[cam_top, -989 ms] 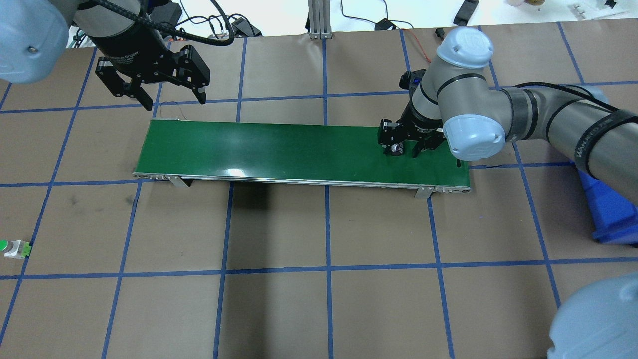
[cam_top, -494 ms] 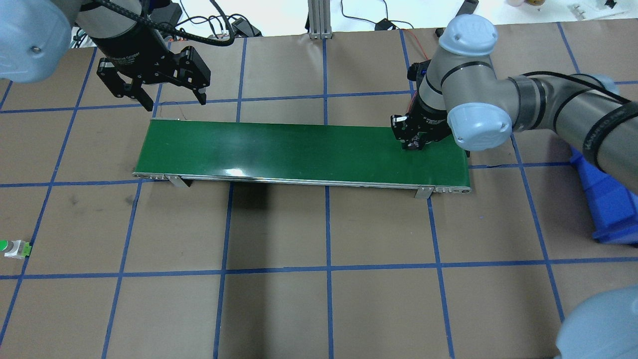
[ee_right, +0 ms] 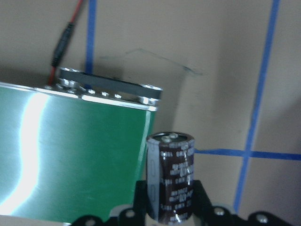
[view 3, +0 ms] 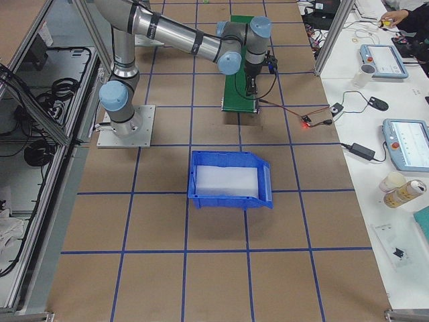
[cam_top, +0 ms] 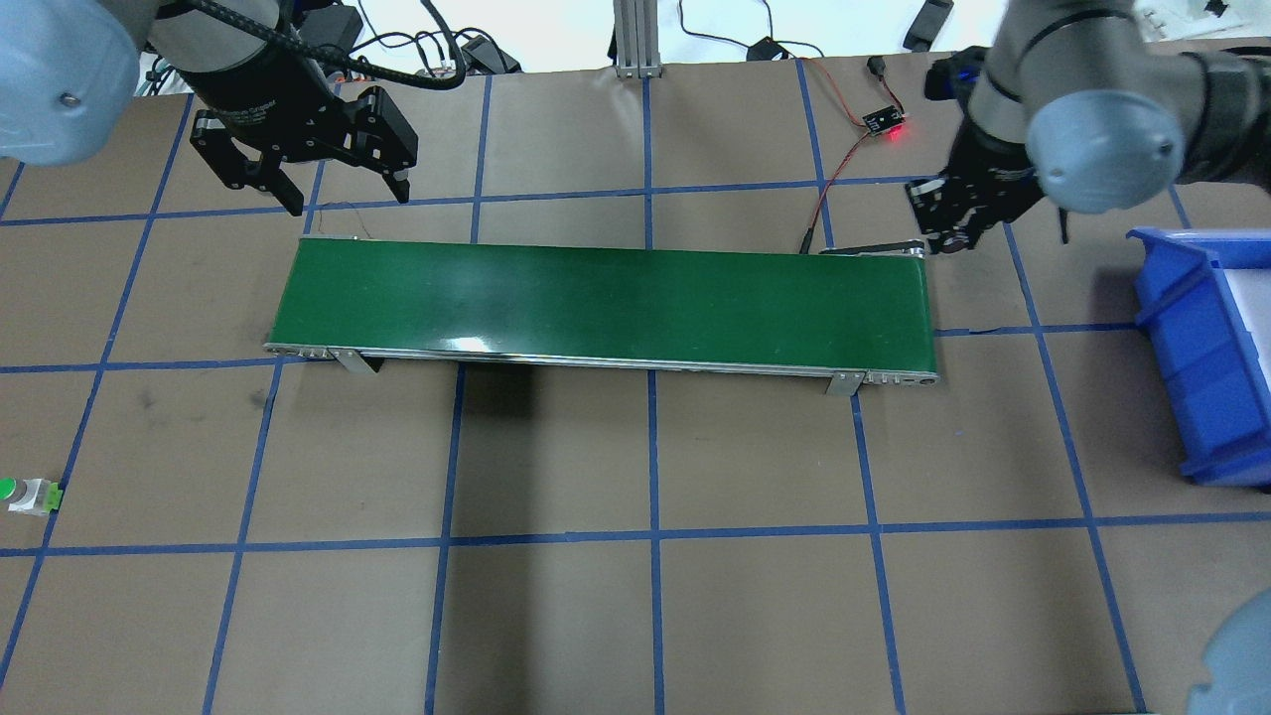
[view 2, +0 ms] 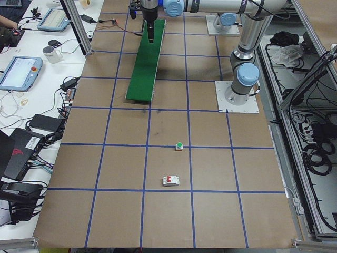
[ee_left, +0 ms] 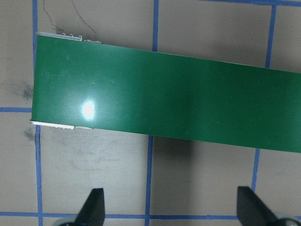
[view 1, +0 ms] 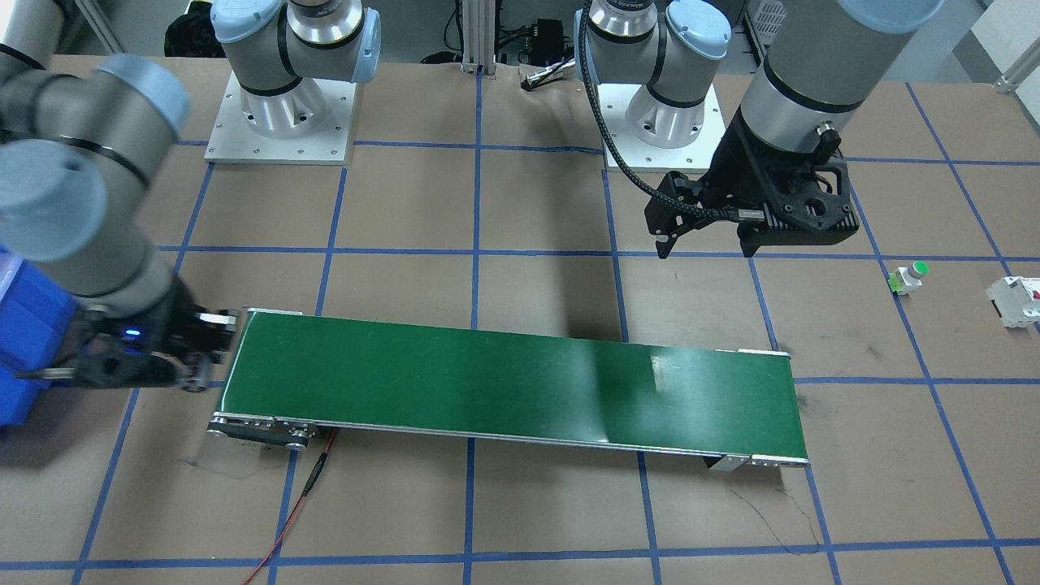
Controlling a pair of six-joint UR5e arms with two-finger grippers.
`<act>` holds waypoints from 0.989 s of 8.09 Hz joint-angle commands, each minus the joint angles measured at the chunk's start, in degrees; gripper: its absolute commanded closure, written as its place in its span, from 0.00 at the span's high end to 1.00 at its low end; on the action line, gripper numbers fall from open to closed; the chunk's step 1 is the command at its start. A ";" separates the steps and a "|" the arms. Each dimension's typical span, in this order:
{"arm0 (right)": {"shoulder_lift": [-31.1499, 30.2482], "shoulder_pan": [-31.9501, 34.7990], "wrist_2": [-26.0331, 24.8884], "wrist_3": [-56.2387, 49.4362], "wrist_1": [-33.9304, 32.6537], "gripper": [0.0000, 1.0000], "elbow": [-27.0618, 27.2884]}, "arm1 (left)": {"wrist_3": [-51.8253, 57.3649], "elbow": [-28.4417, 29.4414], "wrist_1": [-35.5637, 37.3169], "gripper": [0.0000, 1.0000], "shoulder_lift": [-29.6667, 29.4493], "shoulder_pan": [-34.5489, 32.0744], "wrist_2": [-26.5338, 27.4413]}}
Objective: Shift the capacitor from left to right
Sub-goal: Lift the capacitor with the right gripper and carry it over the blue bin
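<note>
- While the right gripper (cam_top: 946, 226) has its fingers (ee_right: 200, 199) pressed in on the capacitor (ee_right: 170, 176), the part lies about level between them, with its silvery end pointing sideways.
- Seen from the right wrist, the capacitor is a dark, stubby cylinder with pale printed markings down its side. Its lower part is hidden between the fingers.
- It is held off the surface just beside the right end of the green conveyor belt (cam_top: 596, 298), at the belt's far corner, with brown table paper (cam_top: 755, 447) behind most of it.
- A red wire (cam_top: 832, 184) runs from that corner of the belt to a small board with a lit red light (cam_top: 887, 125).
- Further out to the right lies a blue bin (cam_top: 1182, 338) with a pale lining, apart from both the belt and the held part.
- At the other end of the belt, the left gripper (cam_top: 348, 204) hangs over the table just behind the belt's left far corner. Its fingers are spread wide with nothing between them.
- The left wrist view looks down past those two fingertips (ee_left: 94, 207) at the belt's left end and the blue tape grid.
- Well apart from the belt, on the robot's left side, a small white part with a green cap (view 1: 910, 276) sits on the paper.
- A white breaker with red marks (view 1: 1016, 301) lies near that part, further out.
</note>
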 commanded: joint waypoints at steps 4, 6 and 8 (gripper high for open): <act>-1.20 -29.18 -5.91 -51.51 -4.01 0.00 -0.22 | 0.22 0.03 0.78 1.00 -0.29 0.00 -0.08; 1.96 -33.31 -7.95 -55.18 -5.47 0.00 0.30 | 0.05 -0.05 0.78 1.00 -0.29 0.00 -0.08; 6.71 -36.40 -7.42 -57.20 -7.92 0.12 2.58 | 0.13 -0.23 0.69 1.00 -0.38 0.00 0.01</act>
